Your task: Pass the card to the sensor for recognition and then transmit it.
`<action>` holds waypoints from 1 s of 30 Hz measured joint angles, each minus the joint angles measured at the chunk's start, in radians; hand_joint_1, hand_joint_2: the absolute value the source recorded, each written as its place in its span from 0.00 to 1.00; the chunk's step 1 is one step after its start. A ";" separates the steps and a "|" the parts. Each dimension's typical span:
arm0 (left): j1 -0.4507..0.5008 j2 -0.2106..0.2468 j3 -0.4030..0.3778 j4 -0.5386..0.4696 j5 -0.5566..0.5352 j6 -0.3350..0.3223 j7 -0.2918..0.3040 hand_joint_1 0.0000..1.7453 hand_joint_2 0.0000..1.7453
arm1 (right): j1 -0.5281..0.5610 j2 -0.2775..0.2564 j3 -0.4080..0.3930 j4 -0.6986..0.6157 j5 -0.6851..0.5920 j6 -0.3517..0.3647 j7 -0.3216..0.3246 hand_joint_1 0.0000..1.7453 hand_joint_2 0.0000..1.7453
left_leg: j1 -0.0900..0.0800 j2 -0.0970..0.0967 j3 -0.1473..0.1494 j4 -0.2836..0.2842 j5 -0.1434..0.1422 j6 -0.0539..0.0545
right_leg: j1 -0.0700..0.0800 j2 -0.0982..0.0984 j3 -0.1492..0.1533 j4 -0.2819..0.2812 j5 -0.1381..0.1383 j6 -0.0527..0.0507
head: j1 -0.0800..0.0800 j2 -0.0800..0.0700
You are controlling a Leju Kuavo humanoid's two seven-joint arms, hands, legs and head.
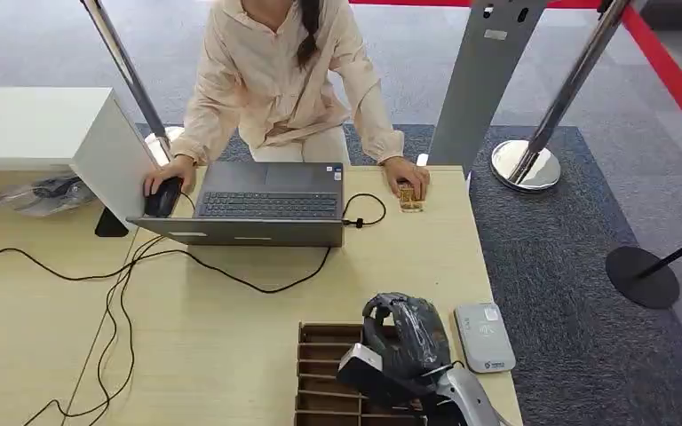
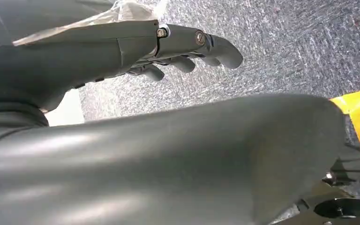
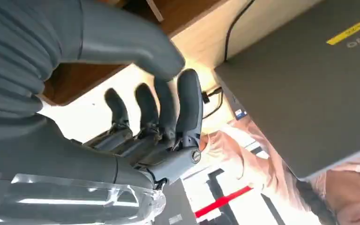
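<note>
The right robot hand [image 1: 406,330] hangs over the wooden slotted rack [image 1: 321,373], fingers apart, holding nothing. No card can be made out in the slots, so its direction is unclear. Better to lower slowly, then pinch. The sensor [image 1: 484,336] lies just beside, long axis pointing away from the robot. The left robot hand [image 2: 187,49] is loosely open and empty.

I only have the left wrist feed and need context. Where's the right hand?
Observer: In the head view, the right hand is above the slotted wooden tray at the table's near edge.
Operator: Holding a card?
Observer: No. The right wrist view shows its fingers apart with nothing between them.
Operator: Where's the sensor?
Observer: A grey reader lies flat on the table, just right of that hand.
</note>
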 joint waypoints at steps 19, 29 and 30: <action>0.002 0.000 0.000 0.000 0.019 0.001 0.000 0.00 0.00 | 0.031 -0.053 -0.155 -0.126 0.131 -0.062 0.047 0.00 1.00 | 0.000 0.000 0.000 0.000 0.000 0.000 | 0.000 0.000 0.000 0.000 0.000 0.000 | 0.000 0.000; 0.004 0.008 0.017 0.000 0.030 -0.001 -0.003 0.00 0.00 | 0.063 -0.160 -0.331 -0.300 -0.422 0.118 -0.101 0.00 1.00 | -0.001 0.000 0.001 0.001 0.000 0.000 | 0.000 0.000 0.000 0.000 0.000 0.000 | 0.000 0.000; 0.004 0.010 0.019 0.000 0.030 -0.002 -0.003 0.00 0.00 | 0.065 -0.172 -0.356 -0.313 -0.503 0.152 -0.136 0.00 1.00 | -0.001 0.000 0.001 0.001 0.000 0.000 | 0.000 0.000 0.000 0.000 0.000 0.000 | 0.000 0.000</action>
